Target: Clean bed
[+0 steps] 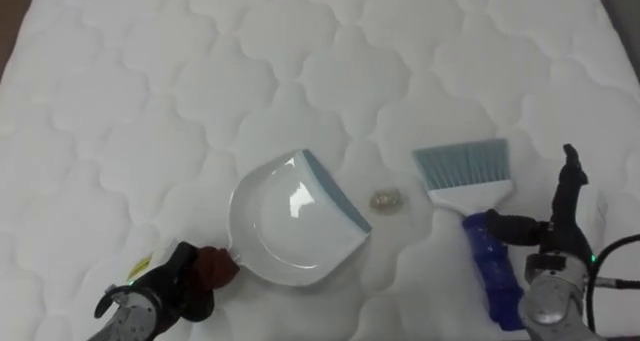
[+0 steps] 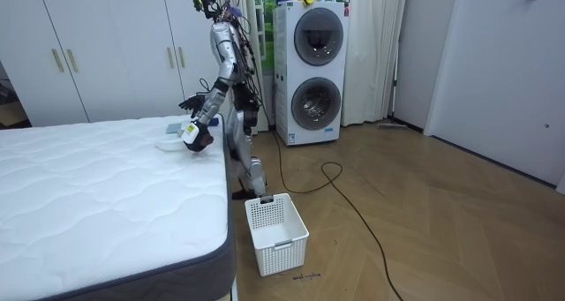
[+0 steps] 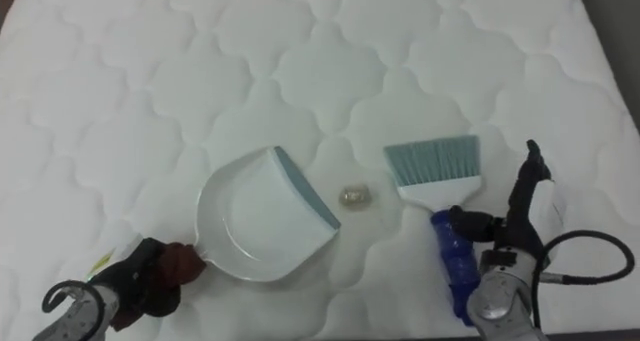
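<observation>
A white dustpan (image 1: 295,221) with a grey-blue lip lies on the quilted white mattress (image 1: 120,81). My left hand (image 1: 165,286) is shut on its dark red handle (image 1: 213,266) at the lower left. A small brownish crumpled scrap (image 1: 385,198) rests just right of the pan's lip. To its right lies a brush (image 1: 462,171) with teal bristles and a blue handle (image 1: 490,266). My right hand (image 1: 555,246) is open beside that handle, one finger pointing up. In the room view I stand at the bed's edge, both arms over the mattress (image 2: 88,195).
A white laundry basket (image 2: 276,232) stands on the wooden floor beside the bed's corner. Behind me are a stacked washer and dryer (image 2: 309,71), with white wardrobes (image 2: 88,45) along the wall. The mattress stretches wide beyond the dustpan.
</observation>
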{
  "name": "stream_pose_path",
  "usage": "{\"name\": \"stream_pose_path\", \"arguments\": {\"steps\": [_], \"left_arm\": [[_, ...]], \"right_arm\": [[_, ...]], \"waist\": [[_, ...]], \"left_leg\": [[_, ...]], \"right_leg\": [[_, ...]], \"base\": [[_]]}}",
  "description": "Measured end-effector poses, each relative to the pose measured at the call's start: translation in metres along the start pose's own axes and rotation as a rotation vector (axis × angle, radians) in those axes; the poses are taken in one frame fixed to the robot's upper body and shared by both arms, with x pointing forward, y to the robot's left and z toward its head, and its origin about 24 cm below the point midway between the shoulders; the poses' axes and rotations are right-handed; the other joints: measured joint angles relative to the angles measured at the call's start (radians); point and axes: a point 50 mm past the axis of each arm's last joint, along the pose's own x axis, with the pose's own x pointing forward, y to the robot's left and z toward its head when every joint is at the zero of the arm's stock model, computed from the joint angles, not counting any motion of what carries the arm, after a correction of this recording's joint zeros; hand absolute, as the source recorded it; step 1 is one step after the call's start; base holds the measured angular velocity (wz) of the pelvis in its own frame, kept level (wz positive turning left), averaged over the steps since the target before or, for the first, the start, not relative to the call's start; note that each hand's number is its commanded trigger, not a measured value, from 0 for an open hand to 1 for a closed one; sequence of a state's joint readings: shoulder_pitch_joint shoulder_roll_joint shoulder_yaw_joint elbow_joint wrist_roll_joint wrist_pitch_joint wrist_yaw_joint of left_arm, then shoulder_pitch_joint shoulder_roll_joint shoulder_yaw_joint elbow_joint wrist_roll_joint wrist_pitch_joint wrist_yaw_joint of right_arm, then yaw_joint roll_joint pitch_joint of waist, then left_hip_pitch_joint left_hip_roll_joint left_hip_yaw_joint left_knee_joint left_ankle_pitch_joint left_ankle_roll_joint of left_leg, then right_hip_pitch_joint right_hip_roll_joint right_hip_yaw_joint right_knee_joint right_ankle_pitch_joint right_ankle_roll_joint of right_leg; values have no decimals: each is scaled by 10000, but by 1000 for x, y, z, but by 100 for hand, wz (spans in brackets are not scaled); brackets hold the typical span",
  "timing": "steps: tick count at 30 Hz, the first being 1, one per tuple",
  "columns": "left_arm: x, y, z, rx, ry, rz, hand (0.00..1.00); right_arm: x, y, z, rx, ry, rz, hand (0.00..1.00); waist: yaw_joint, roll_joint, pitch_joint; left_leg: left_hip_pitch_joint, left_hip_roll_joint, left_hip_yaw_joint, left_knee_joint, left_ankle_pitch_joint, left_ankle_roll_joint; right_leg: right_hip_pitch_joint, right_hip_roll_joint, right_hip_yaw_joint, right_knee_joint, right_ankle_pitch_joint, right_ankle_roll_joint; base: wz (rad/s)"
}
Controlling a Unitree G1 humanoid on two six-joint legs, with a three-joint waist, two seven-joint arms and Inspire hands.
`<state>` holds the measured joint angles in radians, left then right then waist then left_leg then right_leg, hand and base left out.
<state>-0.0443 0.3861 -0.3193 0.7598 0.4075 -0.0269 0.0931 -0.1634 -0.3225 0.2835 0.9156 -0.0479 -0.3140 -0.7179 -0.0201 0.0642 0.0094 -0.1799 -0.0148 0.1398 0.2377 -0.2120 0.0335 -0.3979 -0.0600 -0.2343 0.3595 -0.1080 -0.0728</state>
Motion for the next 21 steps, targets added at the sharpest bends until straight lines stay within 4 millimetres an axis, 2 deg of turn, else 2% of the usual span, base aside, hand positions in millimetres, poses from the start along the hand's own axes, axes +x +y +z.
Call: {"name": "stream_pose_path", "arguments": {"steps": [10, 21], "left_arm": [[-3, -4, -4, 218, 111, -144, 100], [-5, -8, -9, 217, 272, -347, 100]], "right_arm": [[-14, 1, -23, -444, 834, 519, 0], [-23, 9, -25, -451, 849, 1149, 0]], "waist": [[23, 23, -7], [30, 93, -42]], "left_leg": [[159, 29, 128, -113, 2, 1], [271, 67, 244, -161, 3, 1]], "right_leg": [[51, 89, 166, -3, 10, -27], [143, 174, 239, -154, 11, -24]], "base": [[-5], [-3]]}}
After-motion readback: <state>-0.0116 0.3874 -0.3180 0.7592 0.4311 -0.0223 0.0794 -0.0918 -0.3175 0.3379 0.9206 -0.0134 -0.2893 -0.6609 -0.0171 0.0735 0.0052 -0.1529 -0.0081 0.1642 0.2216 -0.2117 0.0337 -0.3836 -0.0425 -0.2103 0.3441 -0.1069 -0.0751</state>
